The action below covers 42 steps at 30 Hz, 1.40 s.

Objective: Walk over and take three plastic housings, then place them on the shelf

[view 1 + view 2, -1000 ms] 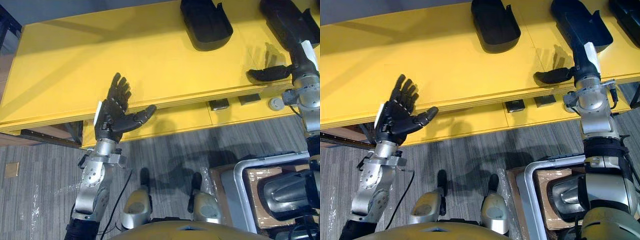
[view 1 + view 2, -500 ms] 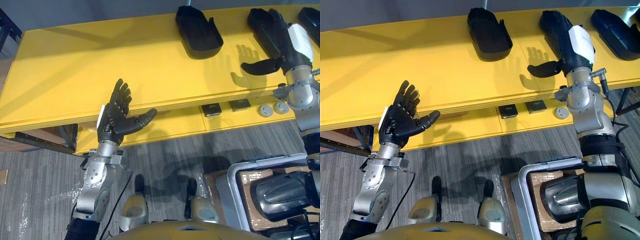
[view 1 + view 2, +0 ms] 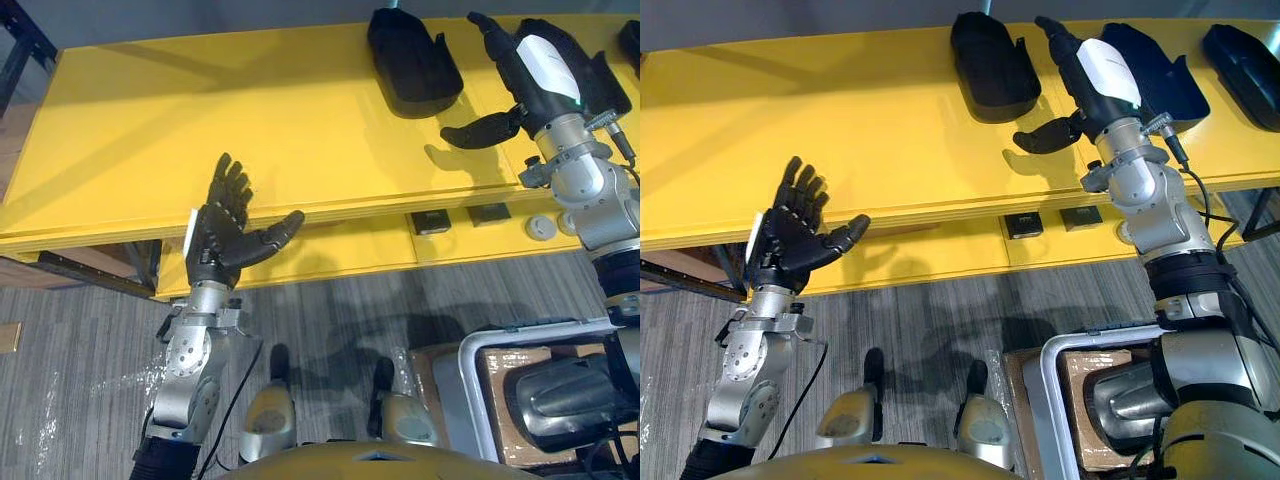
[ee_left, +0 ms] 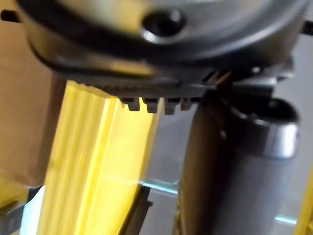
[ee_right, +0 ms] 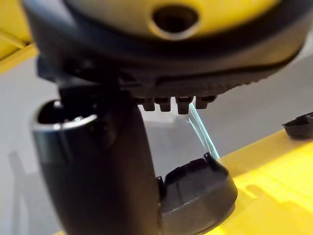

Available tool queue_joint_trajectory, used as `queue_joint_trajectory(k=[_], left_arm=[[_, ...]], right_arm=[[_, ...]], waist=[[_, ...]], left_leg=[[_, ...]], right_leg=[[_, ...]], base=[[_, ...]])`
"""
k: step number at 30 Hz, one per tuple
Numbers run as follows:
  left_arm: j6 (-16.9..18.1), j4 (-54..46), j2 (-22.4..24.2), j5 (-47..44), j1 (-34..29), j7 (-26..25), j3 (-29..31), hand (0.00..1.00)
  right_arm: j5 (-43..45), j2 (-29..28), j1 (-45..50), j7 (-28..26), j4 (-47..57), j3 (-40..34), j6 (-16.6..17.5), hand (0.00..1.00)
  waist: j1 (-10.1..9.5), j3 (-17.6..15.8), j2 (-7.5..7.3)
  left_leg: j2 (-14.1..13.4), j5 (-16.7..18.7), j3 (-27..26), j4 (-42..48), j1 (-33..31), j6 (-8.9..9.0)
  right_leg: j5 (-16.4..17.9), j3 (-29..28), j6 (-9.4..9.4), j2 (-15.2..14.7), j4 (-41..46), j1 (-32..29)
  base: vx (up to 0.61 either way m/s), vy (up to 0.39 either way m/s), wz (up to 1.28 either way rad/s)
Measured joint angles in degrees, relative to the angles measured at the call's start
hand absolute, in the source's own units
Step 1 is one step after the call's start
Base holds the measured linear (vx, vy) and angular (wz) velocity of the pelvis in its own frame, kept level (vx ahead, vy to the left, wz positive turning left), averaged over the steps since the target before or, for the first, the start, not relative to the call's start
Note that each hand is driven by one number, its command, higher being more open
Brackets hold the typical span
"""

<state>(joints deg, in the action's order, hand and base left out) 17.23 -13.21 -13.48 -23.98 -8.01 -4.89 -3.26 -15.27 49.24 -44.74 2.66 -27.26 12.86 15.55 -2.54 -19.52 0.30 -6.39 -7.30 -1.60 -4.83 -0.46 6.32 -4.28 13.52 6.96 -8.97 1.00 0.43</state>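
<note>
3 black plastic housings (image 3: 992,65) (image 3: 1165,80) (image 3: 1243,60) lie on 1 yellow table (image 3: 840,130). On its lower ledge sit 2 small dark squares (image 3: 430,222) (image 3: 491,214) and 2 pale round discs (image 3: 540,228).

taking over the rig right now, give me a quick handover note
Left hand: open, empty, at the yellow table's front edge.
Right hand: open, empty, over the table between the left housing and the middle housing.
Right housing lies further right on the table.
Done: at the table; none picked.
Left: take all three, place them on the shelf.

Silver-grey arms (image 3: 190,375), black left hand (image 3: 222,238), white-backed black right hand (image 3: 542,70)
</note>
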Motion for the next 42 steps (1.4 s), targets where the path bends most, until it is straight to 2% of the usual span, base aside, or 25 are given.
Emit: queue_joint_trajectory(k=[4,9,13,19,23,29,37,42], left_arm=[[5.6,-5.5,0.2,-1.8,-2.0,1.4,6.8,1.0],[8.4,-12.3,0.2,-4.7,-1.5,4.4,9.2,1.0],[8.4,-13.8,0.2,-4.7,-1.4,6.0,9.2,1.0],[7.4,-13.8,0.1,-4.7,-1.5,6.9,9.2,1.0],[7.2,-13.8,0.1,-4.9,-1.5,8.4,9.2,1.0],[5.9,-13.8,-0.2,-5.0,-1.6,9.4,8.4,1.0],[4.4,-13.8,-1.0,-5.5,-2.2,15.2,6.9,1.0],[2.7,-13.8,-2.9,-5.5,-2.1,17.9,3.4,1.0]], right_arm=[[-0.1,0.0,0.7,-1.2,-0.1,0.0,-0.1,1.0],[-0.2,0.0,1.7,-2.3,-0.2,0.8,-0.7,1.0],[-0.2,0.0,1.7,-4.5,-0.3,1.4,-1.6,1.0],[-0.2,0.0,1.8,-10.0,-1.3,2.4,-3.5,1.0],[-0.1,1.8,1.8,-12.0,-1.3,2.5,-3.9,1.0],[0.2,2.5,1.8,-15.2,-1.3,2.7,-3.6,1.0],[1.0,4.9,1.7,-19.0,-0.4,4.0,-1.5,1.0],[1.0,5.1,1.8,-21.1,1.5,4.6,-0.5,1.0]], waist=[[-0.51,0.0,0.07],[-1.74,-0.1,0.08],[-1.92,-0.2,-0.11],[-1.95,-1.0,-1.32],[-2.1,-1.1,-1.54],[-2.11,-1.1,-1.54],[-2.18,-1.1,-1.52],[-1.86,-1.1,-1.51]], left_leg=[[0.1,-0.3,1.7,0.0,-0.9,0.19],[0.5,-0.3,2.1,0.0,-1.3,0.28],[0.8,-0.2,2.1,0.0,-1.3,-0.06],[0.8,-0.2,2.1,0.0,-1.3,0.06],[0.8,0.1,1.9,0.0,-1.2,-0.19],[0.8,0.3,1.6,0.0,-0.9,-0.25],[0.8,0.8,0.3,0.0,-0.1,-0.3],[0.7,1.0,-0.9,0.0,0.9,0.0]], right_leg=[[0.5,1.6,-0.11,-0.2,0.5,0.0],[0.9,2.0,-0.01,-0.7,1.3,-0.3],[1.2,2.0,0.36,-1.1,1.7,-0.4],[1.2,2.0,0.37,-1.1,1.7,-0.5],[1.2,2.0,0.46,-1.1,1.7,-0.4],[1.3,1.7,0.54,-1.1,1.8,-0.4],[1.4,0.6,0.67,-1.2,1.9,-0.4],[1.4,-0.1,0.69,-1.2,1.9,-0.2]], base=[[-0.03,-0.019,0.2],[-0.02,-0.008,0.07],[-0.01,0.001,0.01],[0.0,0.0,0.0],[0.0,0.0,0.0],[0.0,-0.006,-0.02],[0.0,-0.006,-0.07],[0.01,-0.007,-0.11]])
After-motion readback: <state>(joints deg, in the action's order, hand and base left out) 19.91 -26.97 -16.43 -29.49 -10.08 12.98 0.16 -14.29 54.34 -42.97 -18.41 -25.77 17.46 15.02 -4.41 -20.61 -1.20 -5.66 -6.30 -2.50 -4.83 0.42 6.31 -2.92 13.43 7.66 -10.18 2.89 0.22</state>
